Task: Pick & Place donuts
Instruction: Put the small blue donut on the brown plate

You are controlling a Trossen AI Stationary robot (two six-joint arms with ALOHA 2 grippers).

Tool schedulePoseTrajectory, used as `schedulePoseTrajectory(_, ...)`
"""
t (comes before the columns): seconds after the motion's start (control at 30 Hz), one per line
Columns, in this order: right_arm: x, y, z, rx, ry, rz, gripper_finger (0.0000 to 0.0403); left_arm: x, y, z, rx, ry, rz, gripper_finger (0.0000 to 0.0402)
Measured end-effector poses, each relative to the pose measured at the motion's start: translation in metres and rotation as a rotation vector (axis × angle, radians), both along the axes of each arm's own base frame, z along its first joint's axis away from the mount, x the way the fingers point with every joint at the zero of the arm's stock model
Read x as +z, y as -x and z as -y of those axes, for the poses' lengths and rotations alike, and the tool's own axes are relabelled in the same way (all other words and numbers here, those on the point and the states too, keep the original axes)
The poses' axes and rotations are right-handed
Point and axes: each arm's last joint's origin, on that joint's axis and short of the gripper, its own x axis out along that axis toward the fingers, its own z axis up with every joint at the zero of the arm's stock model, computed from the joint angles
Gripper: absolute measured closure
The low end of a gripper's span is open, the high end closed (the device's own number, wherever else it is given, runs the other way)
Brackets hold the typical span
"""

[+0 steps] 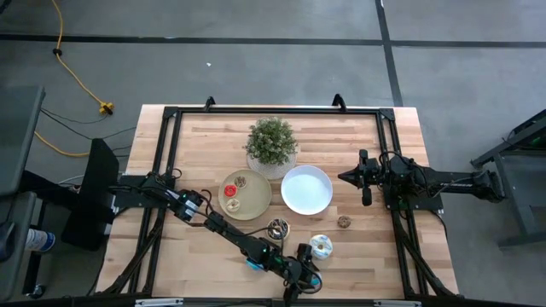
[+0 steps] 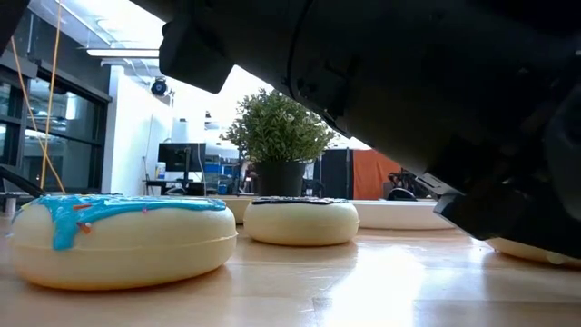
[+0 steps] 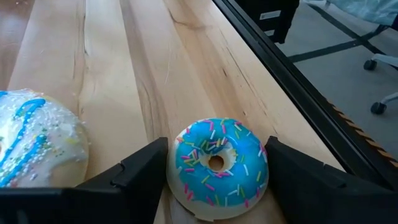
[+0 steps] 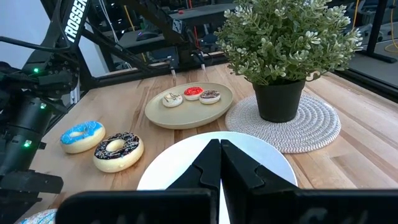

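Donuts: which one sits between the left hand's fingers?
The small blue-iced donut with sprinkles, flanked by the left hand. The bigger blue-drizzled white donut lies outside the fingers.

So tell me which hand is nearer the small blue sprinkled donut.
Left. The left hand has its fingers on either side of the small blue sprinkled donut near the table's front edge; the right hand waits far off, beside the white plate.

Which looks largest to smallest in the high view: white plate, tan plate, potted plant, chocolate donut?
1. Tan plate and white plate: alike, too close to rank.
2. Potted plant: slightly narrower, though being taller it sits nearer the camera.
3. Chocolate donut: clearly smallest.
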Motion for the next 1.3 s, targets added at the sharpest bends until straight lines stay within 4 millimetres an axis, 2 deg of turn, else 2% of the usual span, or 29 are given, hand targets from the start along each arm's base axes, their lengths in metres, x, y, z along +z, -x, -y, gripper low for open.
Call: schedulePoseTrajectory(1.3, 0.0, 0.0, 0.0, 0.0, 0.0, 0.0, 0.0402, -0.0008, 0.0006, 0.0004, -0.005, -0.007, -0.001, 0.0156)
